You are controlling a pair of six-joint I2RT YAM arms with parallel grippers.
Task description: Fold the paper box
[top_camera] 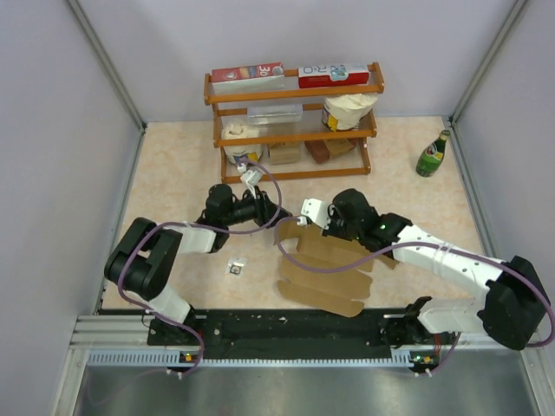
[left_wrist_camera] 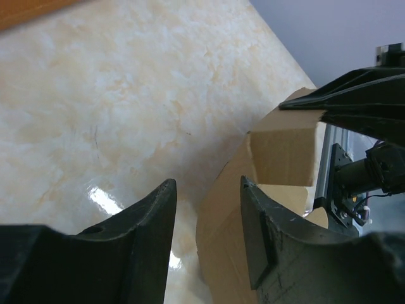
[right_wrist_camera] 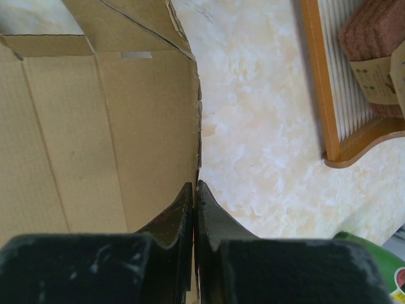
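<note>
The paper box (top_camera: pixel 323 270) is a plain brown creased cardboard sheet with flaps, lying partly raised on the table between the arms. My right gripper (top_camera: pixel 323 224) is shut on the edge of one of its panels; in the right wrist view (right_wrist_camera: pixel 195 190) the jaws pinch the cardboard (right_wrist_camera: pixel 95 133) edge-on. My left gripper (top_camera: pixel 276 212) is open at the box's far left corner. In the left wrist view (left_wrist_camera: pixel 207 190) a raised flap (left_wrist_camera: pixel 285 152) stands between and beyond its fingers, close to the right finger (left_wrist_camera: pixel 259 234).
A wooden shelf rack (top_camera: pixel 295 121) at the back holds red-and-white cartons, a clear tub and bagged items. A green bottle (top_camera: pixel 432 154) stands at the back right. A small dark object (top_camera: pixel 234 267) lies on the table left of the box.
</note>
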